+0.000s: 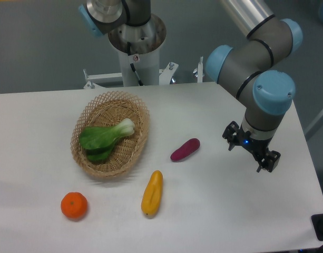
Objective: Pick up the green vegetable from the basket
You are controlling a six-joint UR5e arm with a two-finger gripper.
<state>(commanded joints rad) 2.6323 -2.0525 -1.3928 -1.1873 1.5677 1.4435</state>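
Observation:
The green vegetable (105,138) lies in the basket (135,107), a tan oval wicker one left of the table's middle. Its dark leaves point to the lower left and its pale stem base to the upper right. My gripper (251,150) hangs over the right side of the table, far to the right of the basket. Its black fingers (268,161) are spread apart, with nothing between them. From this angle the fingertips are plainly visible below the wrist.
A purple sweet potato (185,149) lies between the basket and the gripper. In front of the basket rest a yellow-orange elongated fruit (152,193) and an orange (74,205). The robot's base column (136,47) stands behind the basket.

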